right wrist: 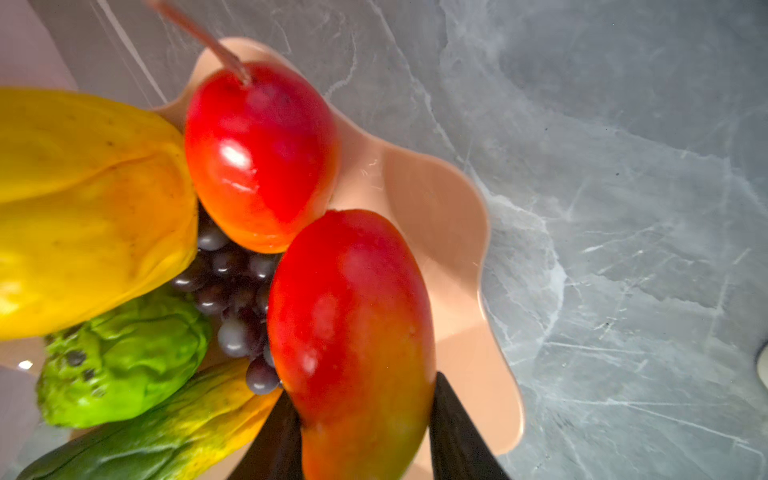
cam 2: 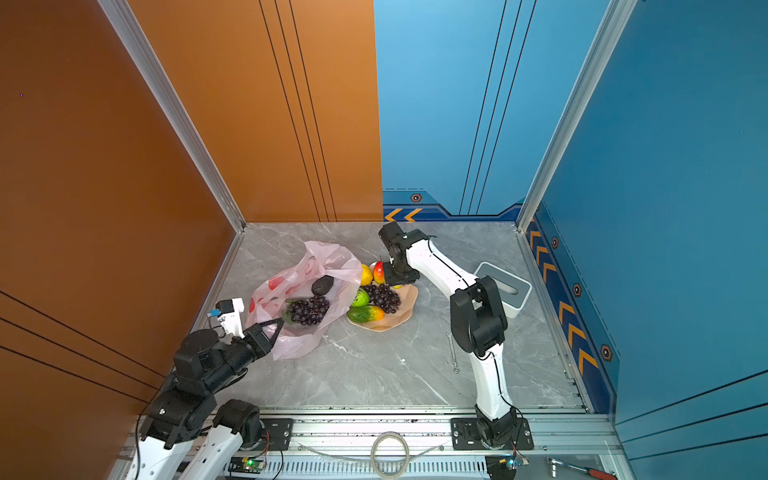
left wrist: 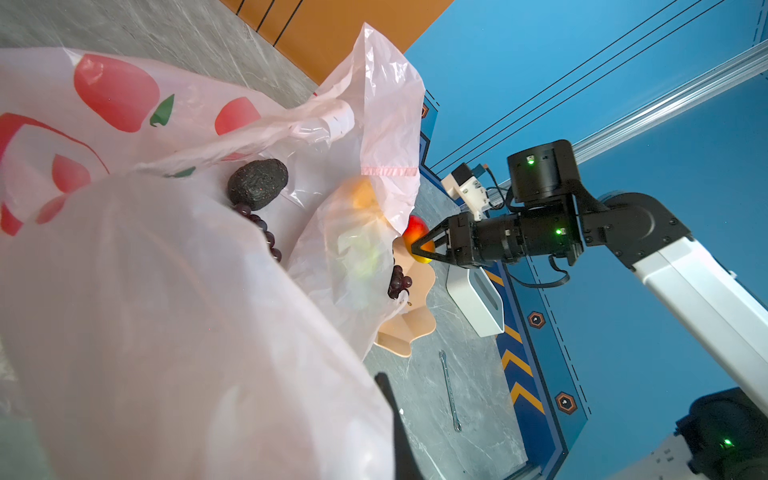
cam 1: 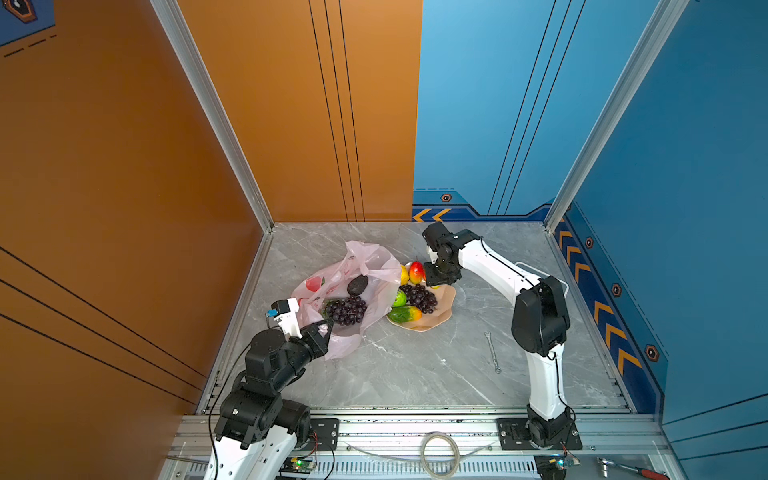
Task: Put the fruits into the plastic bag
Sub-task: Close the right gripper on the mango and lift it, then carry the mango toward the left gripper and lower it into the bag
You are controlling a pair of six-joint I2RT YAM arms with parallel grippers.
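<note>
The pale-pink plastic bag [cam 1: 374, 266] [cam 2: 332, 257] lies open at the left, with a black avocado [cam 1: 357, 285] and a grape bunch [cam 1: 348, 309] inside. My left gripper [cam 1: 326, 328] [cam 2: 277, 326] is shut on the bag's near edge; the film hides all but one of its fingers [left wrist: 392, 415]. Beside the bag, the peach bowl [cam 1: 440, 316] [right wrist: 436, 208] holds a lemon [right wrist: 83, 208], a green ball [right wrist: 120, 357], a green-orange oblong [right wrist: 158, 436], grapes [right wrist: 232, 291] and a red fruit [right wrist: 257, 158]. My right gripper [right wrist: 365, 432] [left wrist: 428, 249] is shut on a red-yellow fruit [right wrist: 353, 311] over the bowl.
A thin wrench [cam 1: 492, 351] [cam 2: 453, 351] lies on the grey marble table right of the middle. A white box [cam 2: 505, 291] [left wrist: 473, 303] stands at the right, behind the right arm. Orange and blue walls close in the table on three sides.
</note>
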